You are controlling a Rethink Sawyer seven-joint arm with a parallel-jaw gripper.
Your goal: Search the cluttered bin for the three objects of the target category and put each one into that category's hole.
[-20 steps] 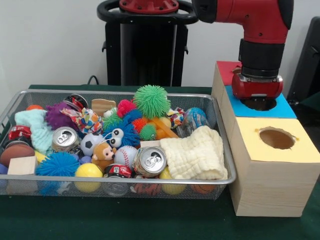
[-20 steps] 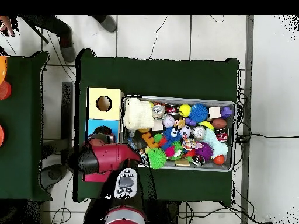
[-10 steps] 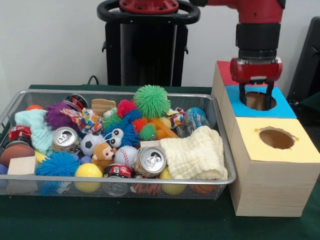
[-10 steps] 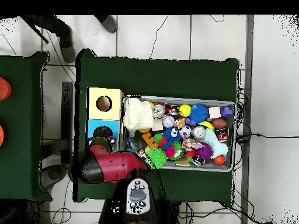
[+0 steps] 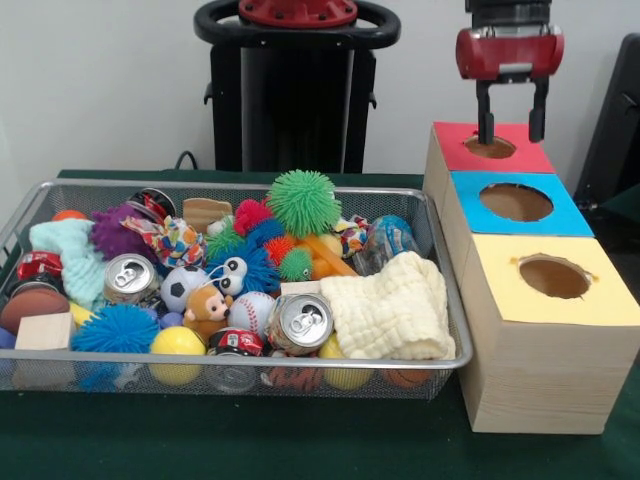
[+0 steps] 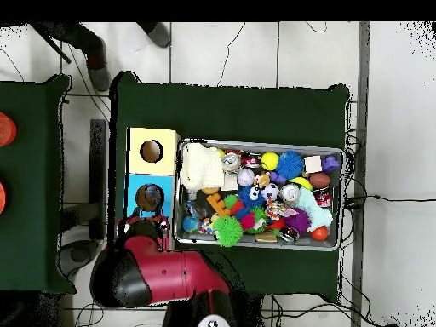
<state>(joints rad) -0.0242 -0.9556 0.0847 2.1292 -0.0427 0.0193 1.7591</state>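
Note:
My gripper (image 5: pixel 511 132) hangs open and empty above the blue box, its two dark fingers pointing down and clear of the box top. On either side of it stand the red box and the yellow box (image 5: pixel 553 276), each with a round hole. The wire bin (image 5: pixel 240 361) to the left holds the clutter: silver cans (image 5: pixel 300 322), a green spiky ball (image 5: pixel 303 202), a baseball (image 5: pixel 251 309), a cream cloth (image 5: pixel 390 305). From overhead my arm (image 6: pixel 157 272) hides the red box, while the blue hole (image 6: pixel 149 197) and yellow hole (image 6: pixel 152 152) show.
The bin (image 6: pixel 260 194) lies right beside the row of boxes. In it are also a wooden block (image 5: pixel 44 331), a monkey toy (image 5: pixel 205 310), a blue spiky ball (image 5: pixel 115 328), a yellow ball (image 5: pixel 177 342) and a teal cloth (image 5: pixel 68 250). A person's legs (image 6: pixel 89 47) show at the top left.
The gripper has risen out of the blue box's hole. Nothing in the bin has shifted.

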